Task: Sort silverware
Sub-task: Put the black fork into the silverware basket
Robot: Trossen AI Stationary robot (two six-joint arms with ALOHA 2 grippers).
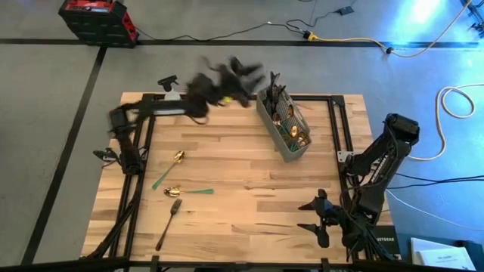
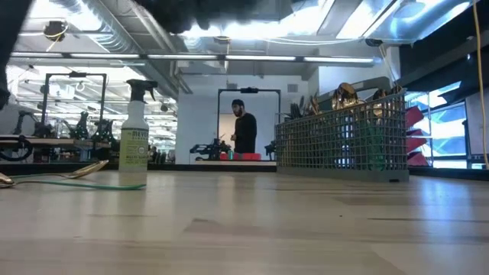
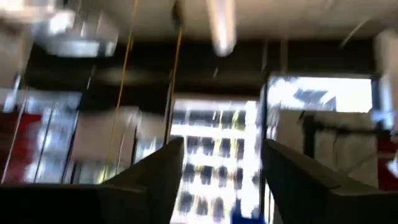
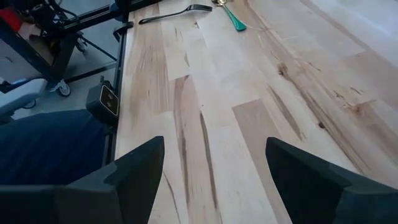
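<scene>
Left hand (image 1: pixel 246 75) released and clear above the mesh caddy (image 1: pixel 286 128) — next I should swing back for the green-handled spoons (image 1: pixel 178 190) and dark fork (image 1: pixel 169 224) lying on the bench (image 1: pixel 242 181), descending squarely.

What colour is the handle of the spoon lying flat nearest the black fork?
Green handle, gold bowl; clearest in the high view.

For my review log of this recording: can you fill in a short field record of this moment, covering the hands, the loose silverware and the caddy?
left hand: raised near the caddy, blurred, fingers apart, nothing between them
right hand: open, waiting at the table's near right edge
caddy: grey mesh, far side of the table, holds silverware
loose on table: two green-handled spoons, one dark fork
spray bottle: upright, seen in the low view
</scene>
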